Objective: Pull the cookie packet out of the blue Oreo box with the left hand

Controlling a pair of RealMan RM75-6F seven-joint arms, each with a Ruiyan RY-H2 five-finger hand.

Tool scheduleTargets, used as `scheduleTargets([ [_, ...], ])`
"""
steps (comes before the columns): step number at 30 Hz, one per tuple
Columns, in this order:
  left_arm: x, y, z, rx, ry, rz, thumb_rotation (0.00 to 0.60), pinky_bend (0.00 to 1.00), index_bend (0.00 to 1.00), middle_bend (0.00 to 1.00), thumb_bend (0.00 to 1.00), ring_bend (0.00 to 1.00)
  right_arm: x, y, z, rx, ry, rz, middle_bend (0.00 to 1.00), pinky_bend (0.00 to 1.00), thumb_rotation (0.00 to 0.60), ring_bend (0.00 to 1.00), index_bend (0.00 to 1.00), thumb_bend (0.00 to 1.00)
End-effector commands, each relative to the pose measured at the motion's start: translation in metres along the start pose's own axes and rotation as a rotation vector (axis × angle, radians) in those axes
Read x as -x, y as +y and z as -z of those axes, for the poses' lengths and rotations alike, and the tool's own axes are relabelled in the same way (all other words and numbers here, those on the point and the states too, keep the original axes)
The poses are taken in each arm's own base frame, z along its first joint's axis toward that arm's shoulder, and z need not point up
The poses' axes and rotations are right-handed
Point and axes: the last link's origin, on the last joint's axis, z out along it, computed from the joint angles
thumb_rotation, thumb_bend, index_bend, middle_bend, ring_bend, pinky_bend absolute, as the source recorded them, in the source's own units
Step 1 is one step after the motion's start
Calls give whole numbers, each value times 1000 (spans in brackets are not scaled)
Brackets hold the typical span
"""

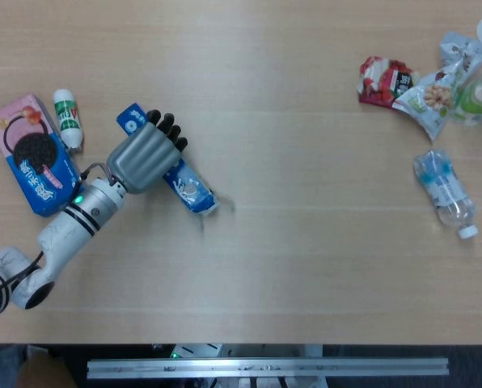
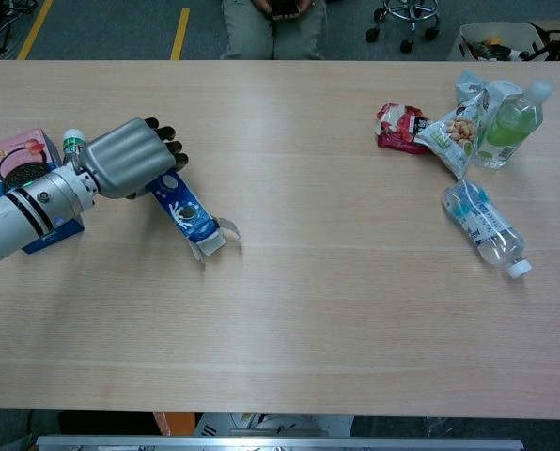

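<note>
A: Where was the blue Oreo box (image 1: 188, 183)?

B: It lay flat on the desk (image 1: 306, 267) at the left, slanting from upper left to lower right; the left hand (image 1: 146, 153) covered its middle, with one end showing above the fingers and the other end, its flaps open, pointing toward the desk's centre.

A: And the hand itself, did it have the box?

B: The fingers (image 2: 163, 143) were curled down over the box in both views, knuckles up; whether they truly clamped it or only rested on it, I could not tell; the right hand was not visible in either view.

A: Could you see the cookie packet?

B: No; nothing showed past the open flaps, so I judged it was inside the box, if it was there at all.

A: How would the thing handle?

B: The box looked like thin card, light and easy to crush or to skid on the smooth wood; I would expect the packet inside to be slick film over brittle cookies, so a hard squeeze seemed risky; the sensible hold was a pinch on the packet's end at the open mouth, drawing along the box's length.

A: Anything close by to mind?

B: A pink and blue Oreo box (image 1: 29, 153) and a small green and white bottle (image 1: 67, 118) lay just left of the hand, apart from it.
</note>
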Motion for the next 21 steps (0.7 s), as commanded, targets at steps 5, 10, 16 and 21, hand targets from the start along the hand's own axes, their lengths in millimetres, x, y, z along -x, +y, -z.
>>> scheduleTargets([
  [5,-21,-8,-1,-98,128,-154,600,349,456,376,262,259,1,-1,-1,-4,-3,0,427,430,600,398,414,355],
  [10,-30,-10,6,-139,150,-224,600,348,445,368,262,255,1,-2,-3,-9,-2,-1,427,430,600,398,414,355],
  [16,-33,-16,12,-156,132,-272,600,344,442,364,262,252,2,-3,-3,-12,-7,-2,427,430,600,398,414,355],
  [21,-33,-19,13,-165,130,-298,600,334,442,364,262,251,3,-4,-4,-17,-8,-3,427,430,600,398,414,355],
])
